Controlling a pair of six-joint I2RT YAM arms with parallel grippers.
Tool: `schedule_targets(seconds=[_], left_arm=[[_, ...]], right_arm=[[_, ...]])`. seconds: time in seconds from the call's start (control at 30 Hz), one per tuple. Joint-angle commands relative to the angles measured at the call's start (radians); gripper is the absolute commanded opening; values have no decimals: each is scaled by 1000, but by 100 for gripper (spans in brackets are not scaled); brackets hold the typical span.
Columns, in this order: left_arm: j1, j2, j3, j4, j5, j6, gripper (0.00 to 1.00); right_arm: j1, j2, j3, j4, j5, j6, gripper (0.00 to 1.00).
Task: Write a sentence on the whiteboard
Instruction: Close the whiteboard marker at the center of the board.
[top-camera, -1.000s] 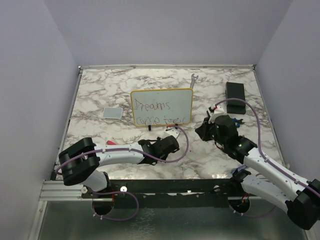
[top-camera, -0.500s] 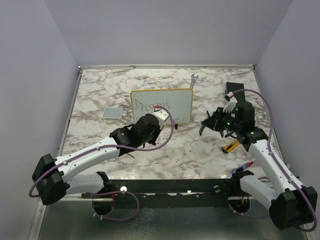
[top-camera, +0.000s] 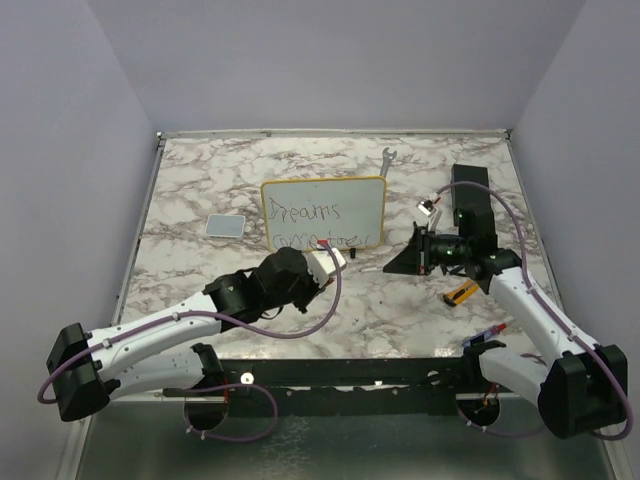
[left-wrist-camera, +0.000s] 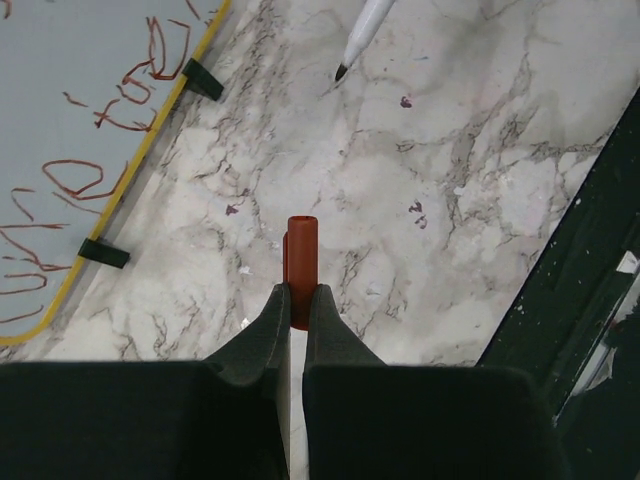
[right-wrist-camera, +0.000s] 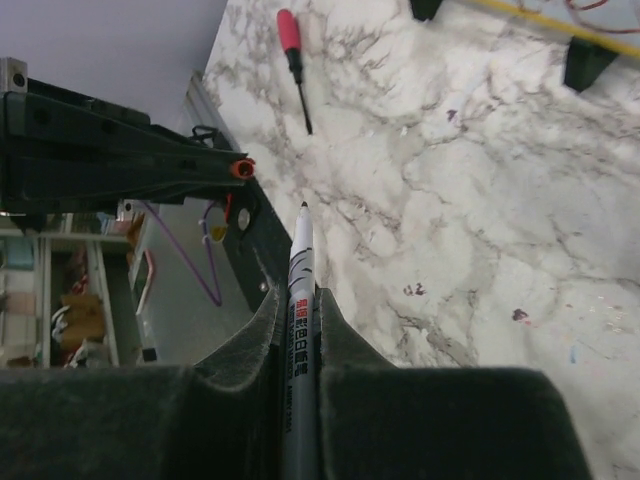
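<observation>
A red cap (left-wrist-camera: 302, 250) is clamped in the left gripper (left-wrist-camera: 298, 298), the marker (right-wrist-camera: 300, 275) in the right gripper (right-wrist-camera: 298, 300); if capping is misaligned, the tip (right-wrist-camera: 303, 207) may be crushed.

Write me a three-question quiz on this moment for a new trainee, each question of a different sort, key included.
1. True or false: the right gripper is shut on a marker whose tip is bare.
2. What does the left gripper pinch between its fingers? A) a red cap B) a wrench C) an eraser
3. Fill in: the sentence on the whiteboard is written in ____ lines.

Key: 1 true; 2 A; 3 two.
</observation>
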Motion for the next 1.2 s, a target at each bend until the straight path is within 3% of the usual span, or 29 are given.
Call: schedule_targets(seconds=[0.0,0.4,1.17], left_arm=[[-40,35,-8,22,70,35,0],[-54,13,-17,21,111,46,0],[-70,-11,-19,23,153,54,0]], right_arm=[[88,45,44,-50,-82,-45,1],[120,70,41,-14,-159,-32,1],[167,119,53,-18,-163,-47,1]])
